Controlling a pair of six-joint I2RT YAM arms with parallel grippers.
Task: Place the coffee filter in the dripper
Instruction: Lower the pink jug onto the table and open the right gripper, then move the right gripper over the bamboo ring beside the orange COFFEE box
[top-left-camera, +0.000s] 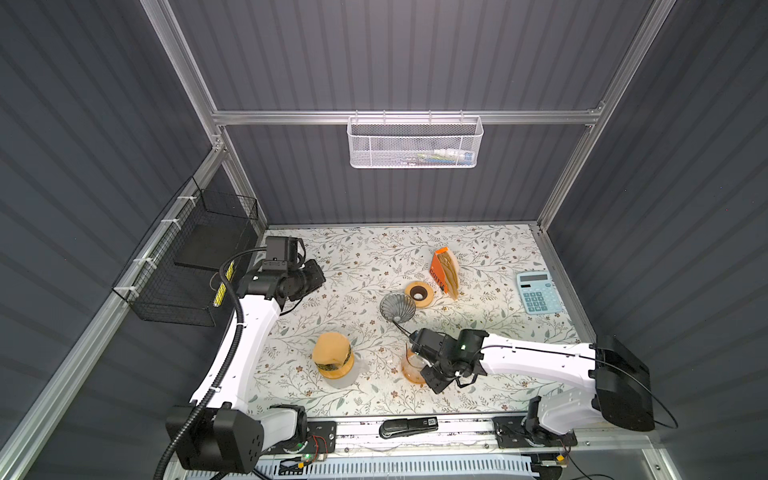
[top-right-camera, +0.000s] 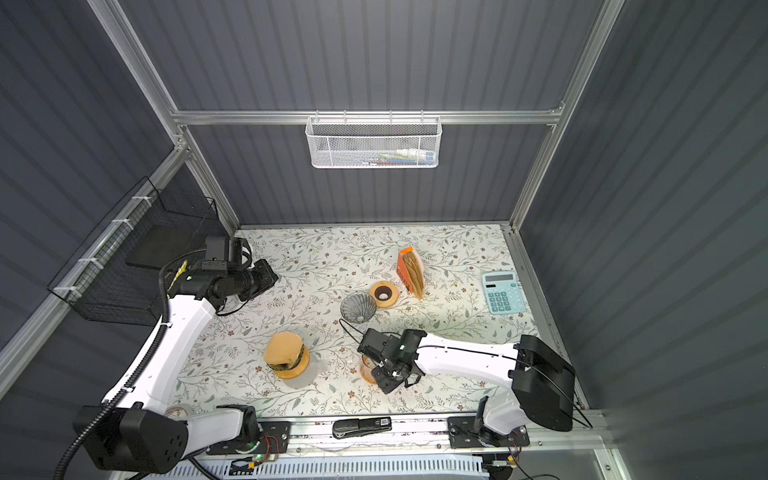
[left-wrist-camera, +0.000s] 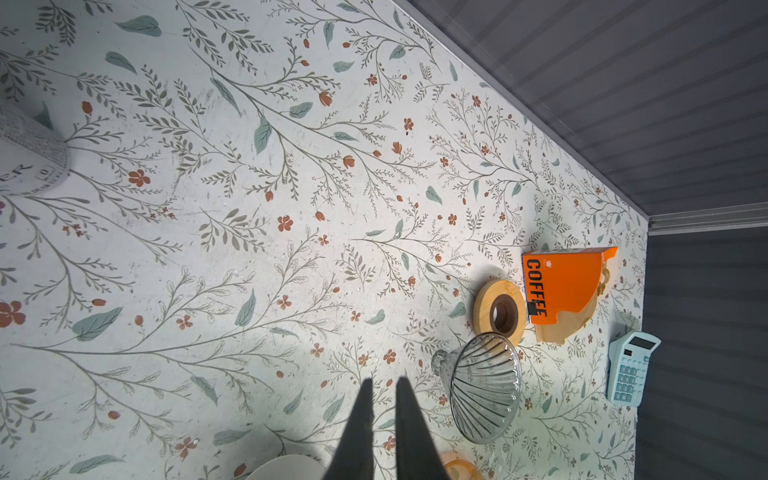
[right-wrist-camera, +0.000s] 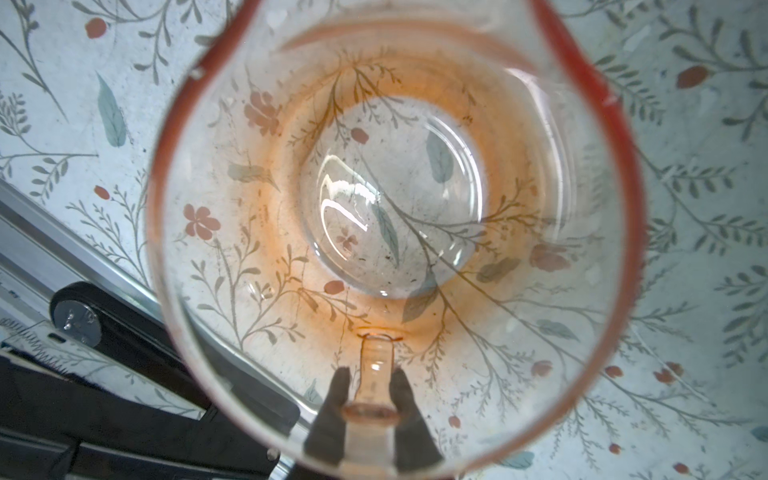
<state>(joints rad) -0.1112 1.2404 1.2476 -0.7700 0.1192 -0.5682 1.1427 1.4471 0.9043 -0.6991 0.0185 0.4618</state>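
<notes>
Right wrist view: right pincer (right-wrist-camera: 370, 374) clamps the carafe (right-wrist-camera: 540, 249) handle; in a top view, coffee filter (top-left-camera: 451, 274) lies three o'clock from the nearly closed, empty left pincer (left-wrist-camera: 384, 379).

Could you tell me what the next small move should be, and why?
Probably ease the empty left tool toward the dripper to stand it up: it lies on its side, no filter inside, the filters sit in their orange holder, and the right tool grips the carafe by its handle.

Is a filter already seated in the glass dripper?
No: in the left wrist view the ribbed glass dripper is empty, and the brown filters sit in the orange COFFEE holder.
</notes>
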